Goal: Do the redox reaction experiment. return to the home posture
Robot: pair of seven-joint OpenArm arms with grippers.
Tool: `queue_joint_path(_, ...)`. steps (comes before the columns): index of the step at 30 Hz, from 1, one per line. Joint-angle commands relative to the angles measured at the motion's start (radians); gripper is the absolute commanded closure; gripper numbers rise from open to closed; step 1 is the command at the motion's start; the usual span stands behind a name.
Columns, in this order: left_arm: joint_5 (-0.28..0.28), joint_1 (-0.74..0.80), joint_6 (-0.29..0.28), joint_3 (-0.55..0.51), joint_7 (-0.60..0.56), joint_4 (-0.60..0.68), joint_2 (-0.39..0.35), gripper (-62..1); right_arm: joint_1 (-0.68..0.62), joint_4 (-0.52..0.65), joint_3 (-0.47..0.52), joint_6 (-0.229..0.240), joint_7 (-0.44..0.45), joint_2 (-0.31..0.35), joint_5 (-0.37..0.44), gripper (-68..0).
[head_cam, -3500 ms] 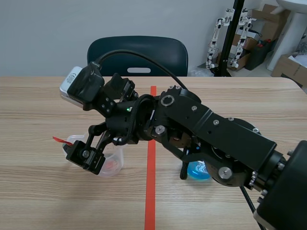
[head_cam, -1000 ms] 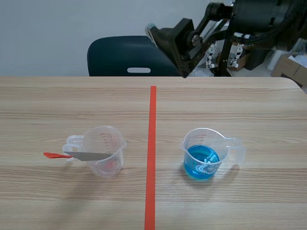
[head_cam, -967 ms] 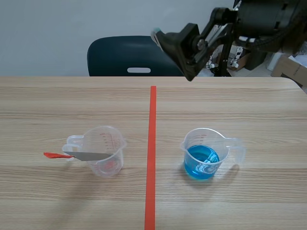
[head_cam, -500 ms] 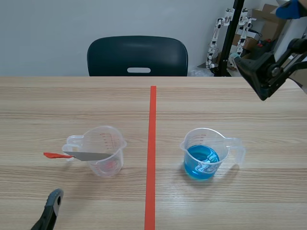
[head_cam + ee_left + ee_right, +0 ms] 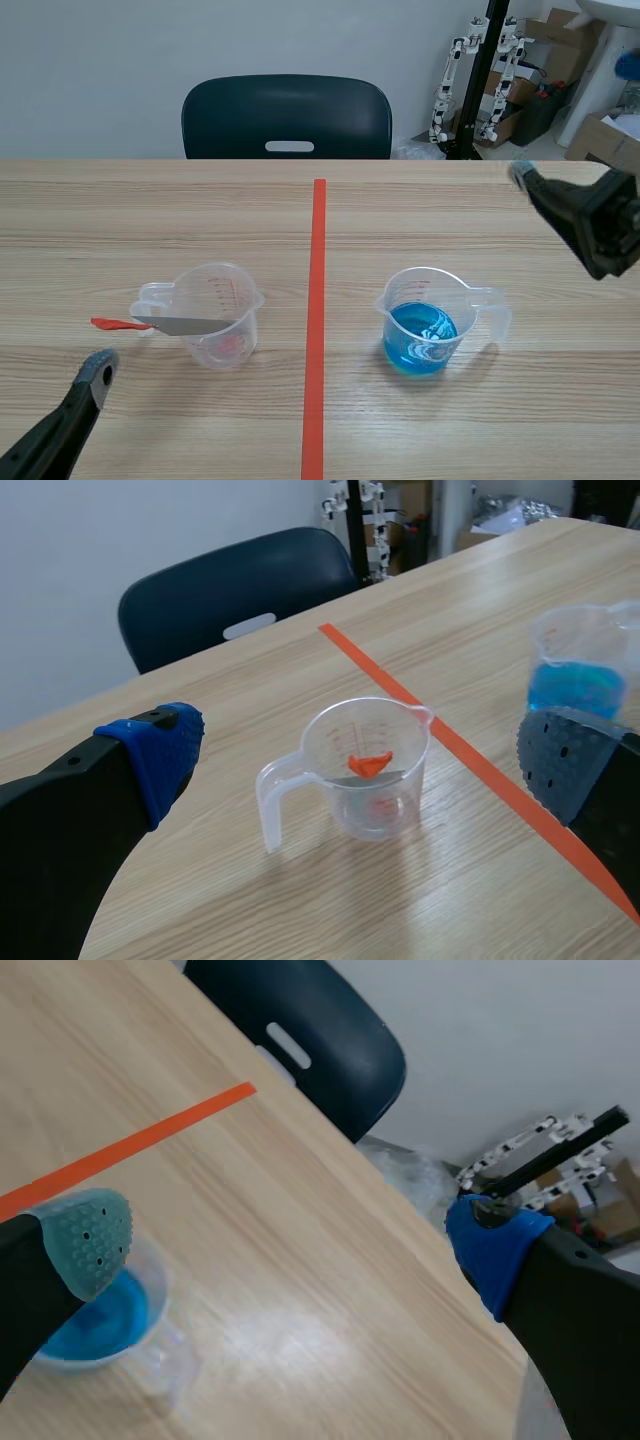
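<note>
The pale wooden table (image 5: 500,420) has a dark blue plastic chair (image 5: 286,115) at its far side. The left gripper (image 5: 362,762) at the near left and the right gripper (image 5: 290,1245) at the right edge both have their fingers spread wide, holding nothing. Right of centre stands a clear plastic measuring cup of blue liquid (image 5: 425,325). Left of centre stands a clear plastic cup with red residue (image 5: 220,315), and a red-handled metal spatula (image 5: 170,325) rests across its rim.

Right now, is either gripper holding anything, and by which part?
Nothing is held: left gripper and right gripper both stand open and empty.
</note>
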Motion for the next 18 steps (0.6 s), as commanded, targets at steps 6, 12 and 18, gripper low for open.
queue_joint_path(6, -0.007, 0.002, -0.024, 0.001, -0.003, 0.043, -0.061, -62.3, -0.182, 0.055, 0.113, -0.019, 0.100, -0.089, 0.004, -67.9)
queue_joint_path(12, -0.007, -0.052, -0.058, 0.002, 0.047, 0.052, -0.062, -62.3, -0.293, 0.075, 0.191, -0.020, 0.185, -0.135, 0.000, -67.9)
queue_joint_path(18, -0.007, -0.125, -0.065, 0.005, 0.111, 0.054, -0.062, -62.3, -0.395, 0.124, 0.222, -0.020, 0.198, -0.135, 0.000, -67.9)
